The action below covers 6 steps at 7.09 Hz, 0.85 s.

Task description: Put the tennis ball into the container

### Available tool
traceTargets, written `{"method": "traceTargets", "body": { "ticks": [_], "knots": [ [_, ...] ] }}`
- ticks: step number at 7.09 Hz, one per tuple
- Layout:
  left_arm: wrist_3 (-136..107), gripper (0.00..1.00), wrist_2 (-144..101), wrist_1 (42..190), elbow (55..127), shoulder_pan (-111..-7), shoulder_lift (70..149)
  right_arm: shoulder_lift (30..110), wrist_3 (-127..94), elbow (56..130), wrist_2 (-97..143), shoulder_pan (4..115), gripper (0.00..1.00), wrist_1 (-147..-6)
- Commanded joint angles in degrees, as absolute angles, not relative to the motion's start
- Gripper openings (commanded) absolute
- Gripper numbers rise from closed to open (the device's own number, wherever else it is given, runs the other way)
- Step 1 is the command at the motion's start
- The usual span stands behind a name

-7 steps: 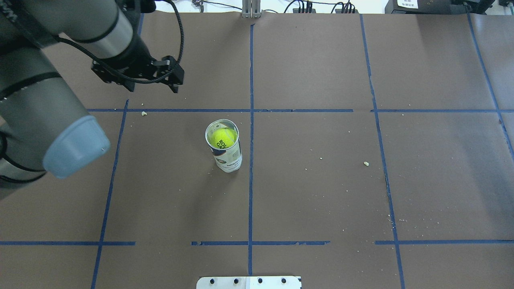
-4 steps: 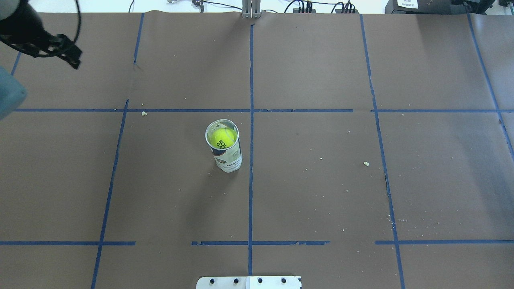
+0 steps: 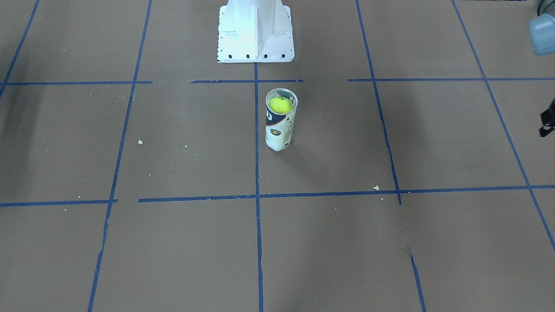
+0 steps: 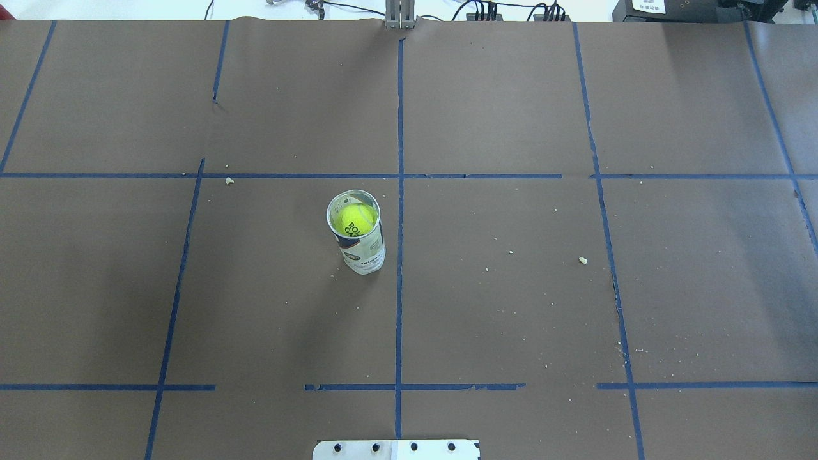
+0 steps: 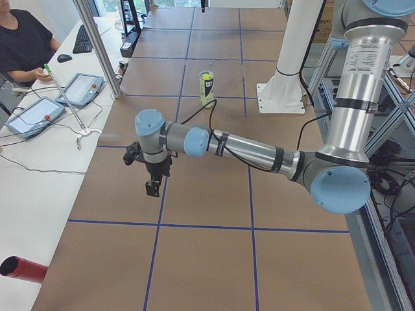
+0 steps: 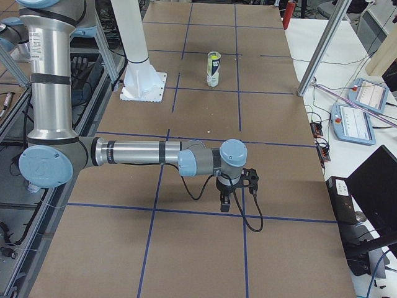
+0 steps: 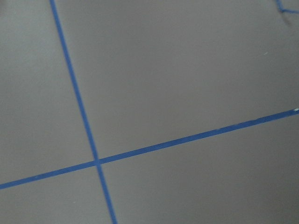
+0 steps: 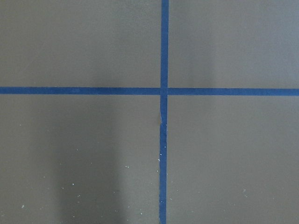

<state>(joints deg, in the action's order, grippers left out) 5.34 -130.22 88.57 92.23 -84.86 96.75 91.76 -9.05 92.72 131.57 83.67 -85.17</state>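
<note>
Judged complete: the fuzzy yellow-green tennis ball [image 4: 355,219] lies inside the upright clear plastic can [image 4: 365,254] on the desk [image 4: 511,319]. The left claw [image 5: 152,188] and right claw [image 6: 225,203] are well apart from it, their opening indiscernible; any retreat should avoid the can.

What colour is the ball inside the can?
Bright yellow-green, with dark lettering. The tennis ball in the container shows best in the overhead exterior view.

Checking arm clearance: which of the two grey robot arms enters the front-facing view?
The left arm: its pale blue joint cap and a black end piece sit at that view's right edge. The right arm is absent there.
</note>
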Motion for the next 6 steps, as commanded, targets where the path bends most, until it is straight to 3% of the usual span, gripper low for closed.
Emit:
{"method": "traceTargets", "body": {
  "ticks": [1, 6],
  "knots": [
    [8.7, 1.00, -131.6, 90.9, 87.1, -88.7, 95.2, 91.8, -9.1, 92.7, 131.6, 83.7, 1.00, -85.2],
    [8.5, 1.00, -133.7, 86.1, 93.4, -90.0, 88.7, 91.8, -9.1, 92.7, 131.6, 83.7, 1.00, -85.2]
  ]
}}
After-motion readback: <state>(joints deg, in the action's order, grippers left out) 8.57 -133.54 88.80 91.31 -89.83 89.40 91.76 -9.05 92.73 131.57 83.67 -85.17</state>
